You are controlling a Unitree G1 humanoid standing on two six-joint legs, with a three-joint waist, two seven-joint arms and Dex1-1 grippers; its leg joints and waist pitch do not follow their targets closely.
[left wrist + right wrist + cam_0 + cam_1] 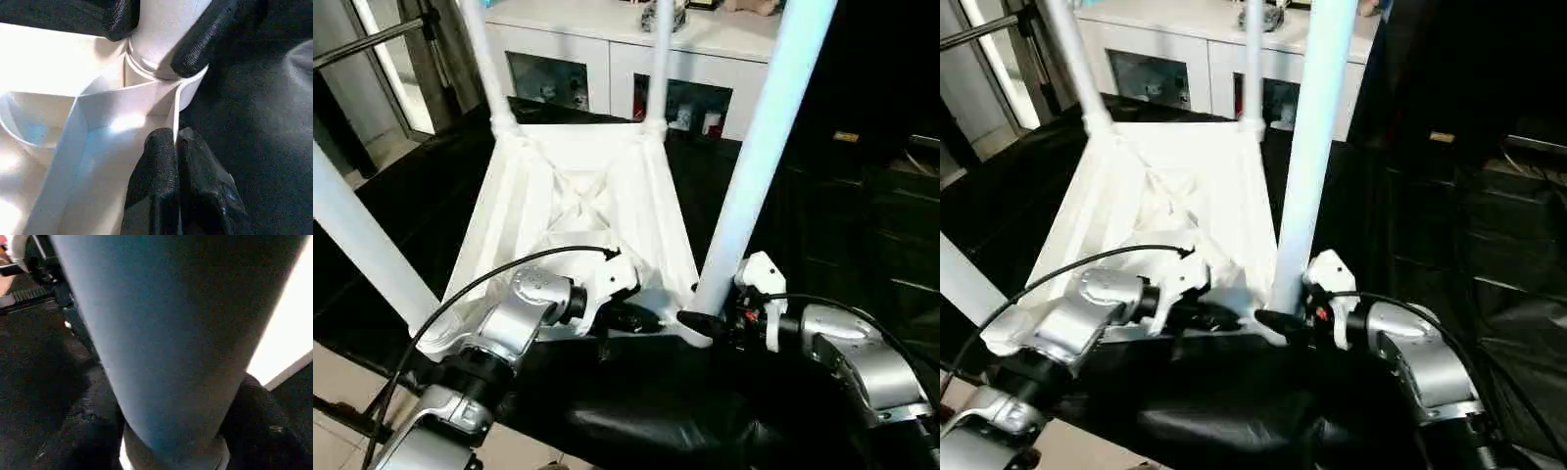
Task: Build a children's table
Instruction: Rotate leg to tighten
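The children's table (578,211) lies upside down on a black-covered surface (822,245), its ribbed, X-braced underside facing up, all four white legs standing up from the corner sockets. Behind it sits a white glass-door cabinet (607,59) with small items behind the panes. Two far legs (658,59) rise at the back corners; a near leg on the left (362,240) slants out past the frame edge. The big one here is the near right leg (759,147), a long tapered tube seated in its round socket (161,73). Over to the right gripper (159,29): its two black fingers (203,36) are spread around the base of that leg, one on each side, just above the socket collar. And the left gripper (173,147), fingers pressed tight together, pinching the thin white rib of the table's edge just beside that same corner socket. A black cable (499,269) loops over the silver left forearm (524,313).
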